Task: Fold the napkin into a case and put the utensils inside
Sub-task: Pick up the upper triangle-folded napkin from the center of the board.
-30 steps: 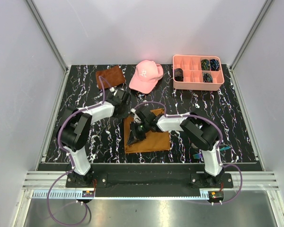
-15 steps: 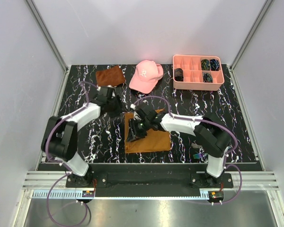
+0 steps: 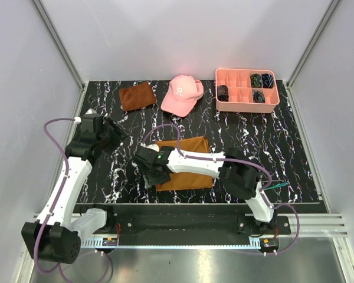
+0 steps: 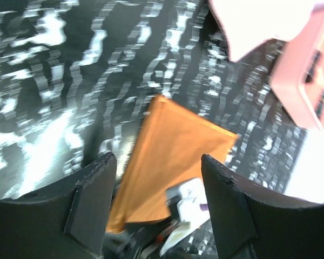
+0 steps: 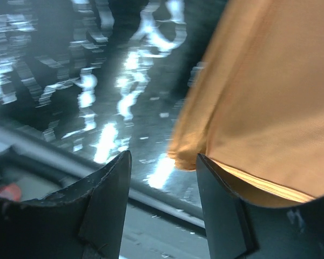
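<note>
napkin [image 3: 189,180] soft matt orange cloth; tabletop [image 3: 253,135] glossy black marble-look, white veins; tray [image 3: 246,106] smooth pink plastic; cap [image 3: 182,94] pink fabric

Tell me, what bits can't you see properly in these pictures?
- The utensils: top view, mostly hidden behind the right arm.
- Part of the left edge of the napkin: top view, covered by the right gripper.
- Dark things in the pink tray: top view, too small to name.
- The pink cap: left wrist view, blurred, cut off by the top edge.

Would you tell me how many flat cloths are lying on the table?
2. The orange-brown napkin lies near the middle, partly under the right arm; a smaller rust-brown cloth lies at the far left, beside the pink cap. None appears hidden.
</note>
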Controlling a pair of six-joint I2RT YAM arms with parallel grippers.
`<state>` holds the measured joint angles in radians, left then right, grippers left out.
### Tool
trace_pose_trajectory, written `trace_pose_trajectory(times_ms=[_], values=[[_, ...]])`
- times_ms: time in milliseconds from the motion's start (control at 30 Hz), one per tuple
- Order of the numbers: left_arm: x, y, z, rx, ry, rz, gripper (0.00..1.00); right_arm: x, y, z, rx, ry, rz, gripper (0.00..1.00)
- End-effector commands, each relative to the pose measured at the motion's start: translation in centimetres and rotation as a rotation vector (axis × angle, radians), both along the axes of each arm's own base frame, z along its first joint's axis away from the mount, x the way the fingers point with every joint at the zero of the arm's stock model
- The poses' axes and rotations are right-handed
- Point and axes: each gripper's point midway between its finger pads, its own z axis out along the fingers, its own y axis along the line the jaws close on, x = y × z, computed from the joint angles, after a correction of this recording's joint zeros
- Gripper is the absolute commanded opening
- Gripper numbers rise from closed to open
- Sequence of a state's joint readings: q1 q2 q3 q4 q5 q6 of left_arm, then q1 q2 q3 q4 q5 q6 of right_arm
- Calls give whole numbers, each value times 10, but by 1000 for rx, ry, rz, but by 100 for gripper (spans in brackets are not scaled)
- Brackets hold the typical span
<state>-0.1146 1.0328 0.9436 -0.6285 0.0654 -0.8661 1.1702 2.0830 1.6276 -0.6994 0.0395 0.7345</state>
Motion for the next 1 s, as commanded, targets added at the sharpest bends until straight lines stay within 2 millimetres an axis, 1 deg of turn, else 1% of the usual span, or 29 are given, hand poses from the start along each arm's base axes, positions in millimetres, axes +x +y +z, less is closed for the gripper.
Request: trace_pose_trajectory(times_ms=[0,67,133,200,233,300,333,367,433,467,600,767,800,867,933,967], values=[[-22,34,-14,105,68,117,66,19,-29,9,-194,-125,-78,60],[-24,39,-12,125,57,126,67,19,-26,14,-196,-142,-65,61],[-26,41,-15,128,62,129,67,20,-25,13,-205,-148,-55,62],[-27,42,-20,130,78,125,67,21,-20,16,-197,-153,-44,63],[-27,41,-22,127,86,117,67,21,-20,13,-202,-148,-41,63],[-27,41,-27,124,103,112,67,19,-13,13,-193,-139,-28,64],[-28,41,-28,117,108,108,67,19,-12,7,-203,-131,-21,63],[-27,42,-30,116,116,111,67,19,-8,8,-194,-130,-18,63],[-27,45,-30,118,118,118,67,17,-7,1,-209,-122,-14,63],[-27,46,-30,121,120,120,67,18,-5,1,-208,-123,-13,63],[-26,52,-29,121,118,131,67,19,-5,-2,-218,-123,-11,58],[-26,49,-34,119,135,107,68,17,-4,-7,-228,-116,-8,56],[-26,56,-35,119,141,128,67,16,-4,-8,-228,-111,-7,54],[-26,57,-37,117,148,131,67,14,-3,-11,-233,-107,-3,49],[-27,59,-37,117,148,139,68,12,-3,-15,-248,-105,2,47],[-26,60,-37,117,148,143,68,12,-1,-14,-244,-107,3,47]])
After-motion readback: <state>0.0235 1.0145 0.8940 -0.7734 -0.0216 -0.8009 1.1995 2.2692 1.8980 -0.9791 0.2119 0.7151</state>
